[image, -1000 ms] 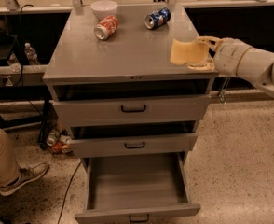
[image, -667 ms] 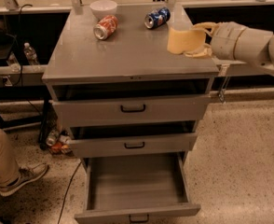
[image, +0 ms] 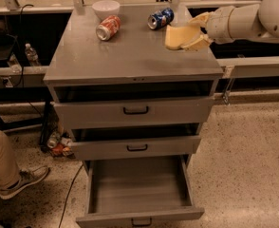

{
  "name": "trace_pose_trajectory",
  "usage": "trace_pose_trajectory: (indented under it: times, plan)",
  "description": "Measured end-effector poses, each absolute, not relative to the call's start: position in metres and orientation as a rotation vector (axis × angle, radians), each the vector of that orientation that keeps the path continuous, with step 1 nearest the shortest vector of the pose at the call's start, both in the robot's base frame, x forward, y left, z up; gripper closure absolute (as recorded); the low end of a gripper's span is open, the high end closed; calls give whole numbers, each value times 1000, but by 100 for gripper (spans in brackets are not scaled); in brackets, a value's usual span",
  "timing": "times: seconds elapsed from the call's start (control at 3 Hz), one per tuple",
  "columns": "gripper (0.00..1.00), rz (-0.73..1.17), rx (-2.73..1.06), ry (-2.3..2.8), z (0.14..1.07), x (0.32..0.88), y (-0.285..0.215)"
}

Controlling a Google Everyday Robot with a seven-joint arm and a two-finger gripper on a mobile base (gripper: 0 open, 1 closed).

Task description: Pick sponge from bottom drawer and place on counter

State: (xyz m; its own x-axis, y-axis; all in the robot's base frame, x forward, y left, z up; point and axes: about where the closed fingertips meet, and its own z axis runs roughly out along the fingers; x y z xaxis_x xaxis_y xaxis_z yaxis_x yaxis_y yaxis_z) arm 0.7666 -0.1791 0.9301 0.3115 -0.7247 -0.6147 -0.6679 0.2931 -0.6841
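The sponge (image: 181, 36), a pale yellow-tan block with a curved edge, is over the far right part of the counter (image: 130, 53), pinched in the claw (image: 197, 31), whose cream fingers (image: 200, 18) close on its right end from above and below. The sponge's lower edge is held a little way above the grey top. The claw reaches in from the right on a thick white arm (image: 244, 20) that runs off the right edge of the view. Just left of and beyond the sponge a blue can (image: 160, 19) lies on its side on the counter. Further left a red can (image: 108, 27) also lies on its side, and a white bowl (image: 106, 7) stands upright just behind it, near the far edge. Below the counter, the top drawer (image: 134, 110) and the middle drawer (image: 137, 147) each stand a little ajar, with a dark gap above each front. The bottom drawer (image: 130, 214) is pulled well out toward the near side, its grey inside showing and its small black handle at the lower edge of the view. On the speckled floor to the left of the cabinet lie a few cans (image: 59, 144) and a dark cable. A person's leg in tan trousers, with a grey shoe (image: 25, 179), shows at the near left.
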Motion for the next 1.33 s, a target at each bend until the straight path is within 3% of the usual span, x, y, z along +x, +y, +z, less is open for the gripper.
trace_pose_trajectory:
  times: [0.67,1.33]
  plan:
    - [100,94,-1450,1551,900,792,-176]
    - [59,102,-1456,1547,897,793,-171]
